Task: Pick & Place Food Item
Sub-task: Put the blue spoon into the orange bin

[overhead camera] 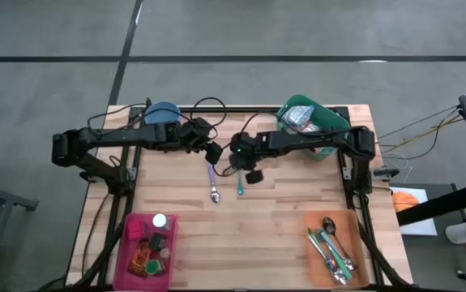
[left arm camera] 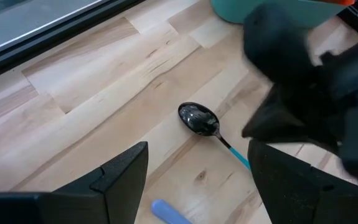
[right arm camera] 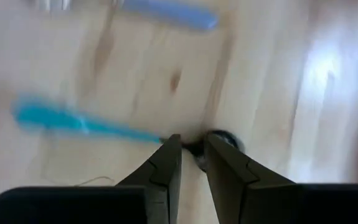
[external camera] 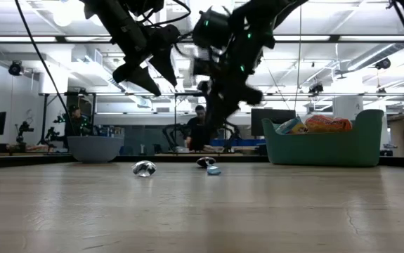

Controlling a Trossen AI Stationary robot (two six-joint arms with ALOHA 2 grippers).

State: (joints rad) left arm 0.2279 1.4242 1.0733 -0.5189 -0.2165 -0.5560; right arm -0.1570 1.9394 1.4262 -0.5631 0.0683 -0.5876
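Note:
A green basket [overhead camera: 309, 122] at the far right of the table holds snack bags [overhead camera: 301, 120], which rise over its rim in the low view [external camera: 314, 124]. A pink bin [overhead camera: 127, 251] at the near left holds small packaged items. Mid-table lie a teal-handled spoon [left arm camera: 198, 118] and a blue-handled spoon [overhead camera: 214, 185]. My left gripper [left arm camera: 197, 186] hangs open above both spoons, with nothing between its fingers. My right gripper [right arm camera: 193, 149] hovers shut over the teal spoon's dark bowl, clear of it.
A blue bowl [overhead camera: 164, 113] stands at the far left. An orange tray [overhead camera: 314, 259] of cutlery sits at the near right. The two grippers hang close together over the table's middle. The near middle of the wooden top is bare. People show in the room behind the table [external camera: 198, 126].

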